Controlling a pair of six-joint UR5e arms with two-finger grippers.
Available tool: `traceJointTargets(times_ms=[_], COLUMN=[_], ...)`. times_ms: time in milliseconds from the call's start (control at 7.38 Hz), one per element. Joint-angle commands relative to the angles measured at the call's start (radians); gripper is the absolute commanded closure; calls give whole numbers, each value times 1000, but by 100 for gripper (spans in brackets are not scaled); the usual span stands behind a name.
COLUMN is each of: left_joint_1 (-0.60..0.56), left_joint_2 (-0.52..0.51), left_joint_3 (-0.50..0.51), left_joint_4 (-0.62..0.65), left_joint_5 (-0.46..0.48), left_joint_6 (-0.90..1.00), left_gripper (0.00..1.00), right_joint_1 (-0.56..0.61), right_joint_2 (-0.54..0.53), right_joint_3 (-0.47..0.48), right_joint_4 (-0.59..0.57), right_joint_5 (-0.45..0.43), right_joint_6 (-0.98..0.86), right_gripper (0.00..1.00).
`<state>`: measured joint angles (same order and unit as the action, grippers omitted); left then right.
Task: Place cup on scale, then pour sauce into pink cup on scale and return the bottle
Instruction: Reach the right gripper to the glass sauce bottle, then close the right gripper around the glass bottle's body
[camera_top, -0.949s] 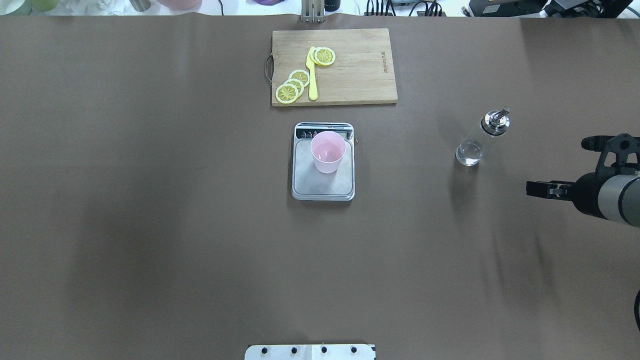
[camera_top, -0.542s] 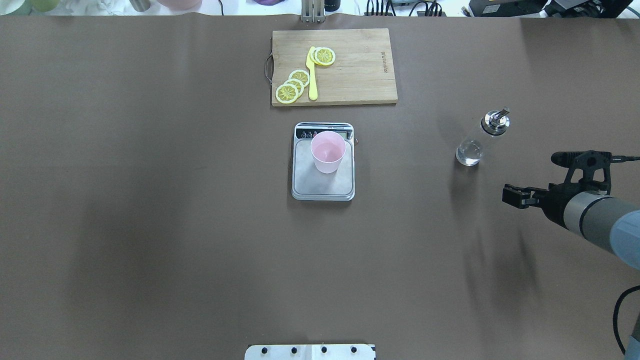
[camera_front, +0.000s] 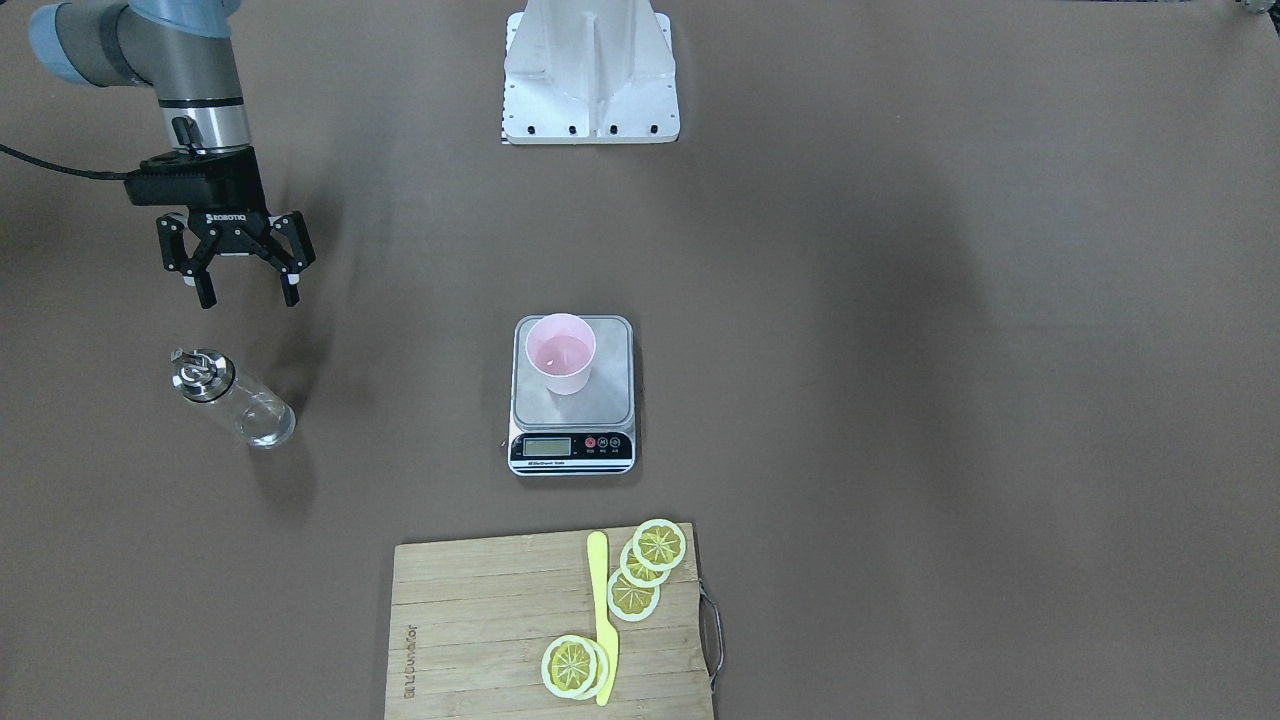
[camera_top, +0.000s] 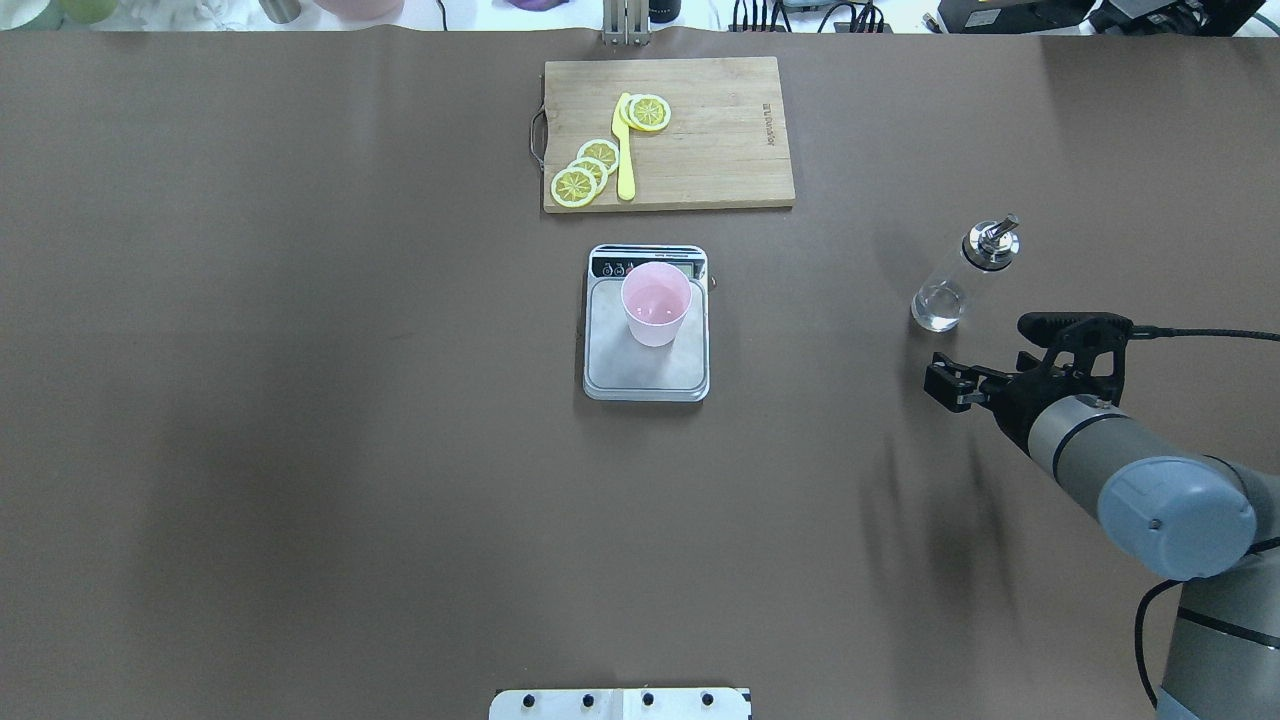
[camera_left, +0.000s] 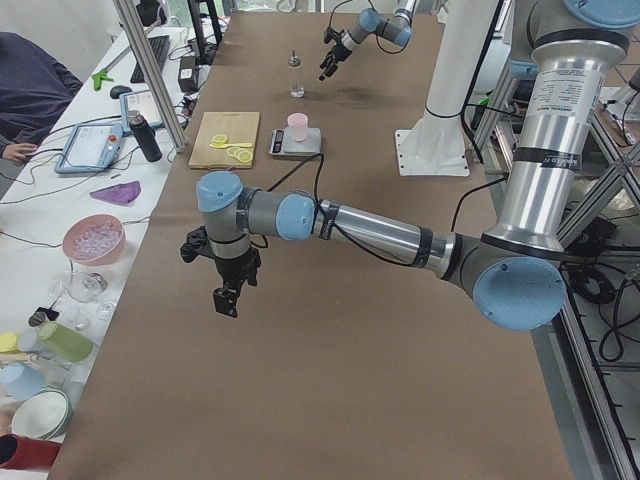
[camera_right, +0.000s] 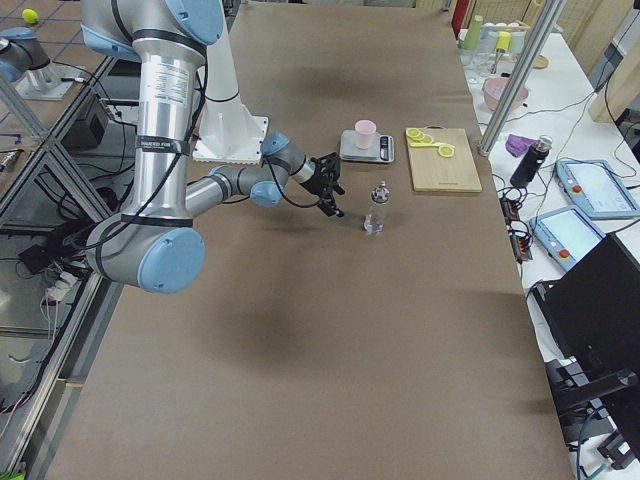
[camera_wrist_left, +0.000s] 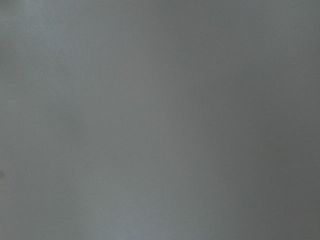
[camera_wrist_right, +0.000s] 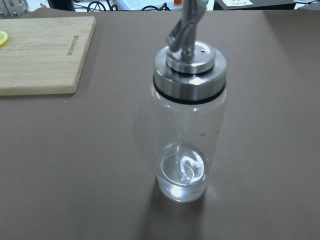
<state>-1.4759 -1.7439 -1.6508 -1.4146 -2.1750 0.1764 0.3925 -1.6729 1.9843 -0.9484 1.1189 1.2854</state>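
Note:
The pale pink cup (camera_top: 656, 305) (camera_front: 561, 353) stands upright on the scale (camera_top: 625, 372) (camera_front: 612, 398) at mid-table. The clear glass bottle (camera_top: 948, 290) (camera_front: 238, 402) with its metal spout stands upright on the table to the robot's right, apart from the scale. A little clear sauce (camera_wrist_right: 182, 176) lies at its bottom. My right gripper (camera_top: 945, 385) (camera_front: 247, 297) is open and empty, just short of the bottle on the robot's side. The bottle fills the right wrist view. My left gripper (camera_left: 228, 300) shows only in the exterior left view, over bare table; it is empty, but I cannot tell whether it is open or closed.
A wooden cutting board (camera_top: 720, 150) with lemon slices (camera_top: 585, 170) and a yellow knife (camera_top: 624, 150) lies beyond the scale. The white robot base (camera_front: 590, 80) sits at the near edge. A side table with clutter and a person's sleeve (camera_left: 30, 85) show in the exterior left view.
My right arm has swung in from the table's right edge, bringing the open gripper close to the bottle. Cup, scale and bottle have not moved.

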Motion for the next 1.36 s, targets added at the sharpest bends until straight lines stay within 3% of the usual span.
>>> traceJointTargets(times_ms=[0, 407, 813, 1220], left_joint_1=[2, 2, 2, 5], left_joint_2=[6, 6, 4, 4], left_joint_3=[0, -3, -1, -1], left_joint_4=[-1, -1, -1, -1], left_joint_5=[0, 0, -2, 0], left_joint_6=[0, 0, -2, -3], left_gripper=[2, 2, 2, 2], right_joint_1=[-30, -49, -49, -14], right_joint_2=[36, 38, 100, 130], right_joint_3=[-32, -122, -200, -220], right_joint_4=[-7, 0, 2, 3], right_joint_5=[-73, -200, -228, -235], right_joint_6=[19, -63, -64, -107], right_gripper=[0, 5, 5, 5])
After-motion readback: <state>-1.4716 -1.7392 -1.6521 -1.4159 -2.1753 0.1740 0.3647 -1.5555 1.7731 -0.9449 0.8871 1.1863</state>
